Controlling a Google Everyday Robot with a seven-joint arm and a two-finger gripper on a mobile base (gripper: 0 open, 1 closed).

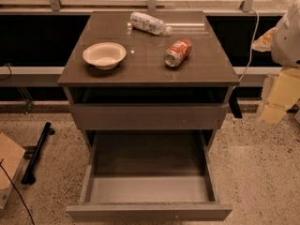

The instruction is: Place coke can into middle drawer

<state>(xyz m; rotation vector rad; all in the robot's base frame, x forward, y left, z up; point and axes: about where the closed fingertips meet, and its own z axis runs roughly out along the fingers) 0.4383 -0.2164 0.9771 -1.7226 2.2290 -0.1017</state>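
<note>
Red-orange metal with silver ends and white lettering, the small coke can (178, 53) lies on its side on the glossy grey-brown cabinet top (150, 74). It is right of centre, with one silver end turned toward the front. The wide, shallow grey-brown middle drawer (147, 189) stands pulled out below, well apart from the can.

The robot's white arm (288, 36) comes in at the right edge of the view and angles downward beside the cabinet's right corner, off the top. At its lower end hangs the pale yellowish gripper (277, 100), about level with the flat closed drawer front (147, 116). It has no hold of the can, and it is fully open.

A shallow round white bowl (104, 55) sits to the left. A clear crinkled plastic bottle (150, 23) lies behind the can.
</note>
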